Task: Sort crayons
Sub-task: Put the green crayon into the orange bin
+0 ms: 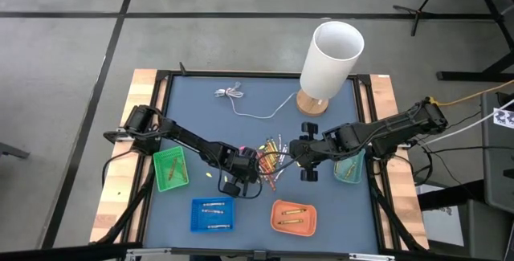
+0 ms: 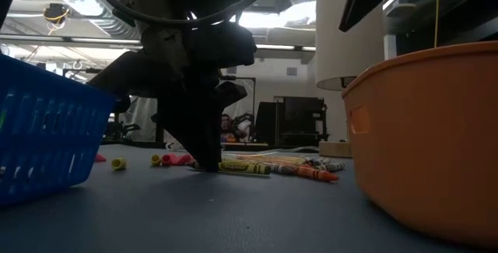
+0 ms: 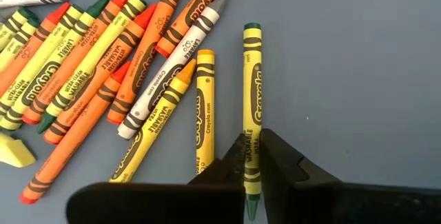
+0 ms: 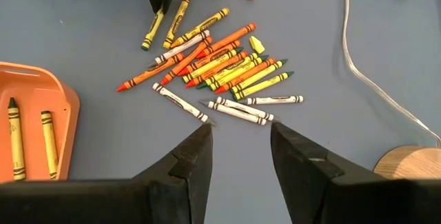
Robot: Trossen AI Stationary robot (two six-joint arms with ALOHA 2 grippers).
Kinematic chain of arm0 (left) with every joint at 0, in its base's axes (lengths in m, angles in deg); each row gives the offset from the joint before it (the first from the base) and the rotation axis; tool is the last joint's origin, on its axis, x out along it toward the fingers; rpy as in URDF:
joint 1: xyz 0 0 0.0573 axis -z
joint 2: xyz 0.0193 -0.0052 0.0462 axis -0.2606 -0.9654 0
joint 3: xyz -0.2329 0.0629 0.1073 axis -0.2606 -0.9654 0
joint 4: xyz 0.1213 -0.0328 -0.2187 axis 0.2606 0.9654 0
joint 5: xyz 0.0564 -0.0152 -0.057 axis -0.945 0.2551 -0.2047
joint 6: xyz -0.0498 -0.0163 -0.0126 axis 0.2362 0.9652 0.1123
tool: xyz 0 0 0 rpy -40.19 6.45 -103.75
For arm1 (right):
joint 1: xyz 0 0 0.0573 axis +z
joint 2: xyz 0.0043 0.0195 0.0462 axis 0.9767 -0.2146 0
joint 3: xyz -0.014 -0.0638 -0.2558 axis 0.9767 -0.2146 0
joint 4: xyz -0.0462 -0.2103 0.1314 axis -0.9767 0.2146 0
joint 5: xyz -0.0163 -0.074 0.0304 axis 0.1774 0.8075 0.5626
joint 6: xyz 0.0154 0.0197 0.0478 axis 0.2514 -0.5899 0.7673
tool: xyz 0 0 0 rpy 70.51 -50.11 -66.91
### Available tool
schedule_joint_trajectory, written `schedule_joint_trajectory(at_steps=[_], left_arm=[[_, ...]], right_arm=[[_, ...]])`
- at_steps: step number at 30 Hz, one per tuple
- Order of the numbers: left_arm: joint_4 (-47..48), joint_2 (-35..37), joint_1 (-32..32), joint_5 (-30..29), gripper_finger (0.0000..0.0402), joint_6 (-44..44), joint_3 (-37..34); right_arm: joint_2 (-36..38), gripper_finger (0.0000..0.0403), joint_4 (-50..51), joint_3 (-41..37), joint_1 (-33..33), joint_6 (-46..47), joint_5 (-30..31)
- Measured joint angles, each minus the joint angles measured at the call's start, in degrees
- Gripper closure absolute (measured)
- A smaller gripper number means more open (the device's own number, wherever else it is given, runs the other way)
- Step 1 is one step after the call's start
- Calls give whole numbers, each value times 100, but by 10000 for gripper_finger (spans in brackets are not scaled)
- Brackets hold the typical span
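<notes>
A pile of orange, yellow, green-tipped and white crayons (image 1: 273, 155) lies mid-table; it also shows in the right wrist view (image 4: 220, 62). My left gripper (image 1: 243, 170) stands at the pile's near-left edge, closed on a yellow-green crayon (image 3: 252, 79) that lies flat on the blue mat. My right gripper (image 4: 240, 141) is open and empty, hovering just right of the pile, with two white crayons (image 4: 238, 108) ahead of its fingers. My left gripper pinches the yellow-green crayon near its pointed end (image 3: 252, 138) between its two fingers (image 3: 286, 158). The fingers come from above, pointing down, one on each long side. The crayon lies flat on the mat, apart from the yellow crayon (image 3: 204, 107) beside it.
Trays: a green one (image 1: 170, 169) at left, a blue one (image 1: 213, 214) and an orange one (image 1: 277, 206) with crayons at the near edge, and one (image 1: 350, 169) under the right arm. A white lamp (image 1: 329, 56) on a wooden base and a white cable (image 1: 241, 100) stand at the far side.
</notes>
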Motion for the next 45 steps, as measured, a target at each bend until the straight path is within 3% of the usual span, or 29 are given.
schedule_joint_trajectory(at_steps=[12, 20, 31, 39, 45], left_arm=[[-12, 279, 107, -24, 397, 509, -39], [-542, 668, 278, 28, 398, 981, -33], [-3050, 638, 534, 62, 398, 1341, -26], [-4625, 341, 816, 60, 398, 1468, -15], [-4840, 95, 1006, -49, 396, 1552, -17]], right_arm=[[0, 256, 347, 0, 0, -1, 1], [0, 256, 421, 0, -7, -3, 5], [0, 256, 997, 1, -7, 23, 1069], [0, 256, 740, 0, -7, 21, 1104], [0, 256, 681, 2, -7, 96, 1100]])
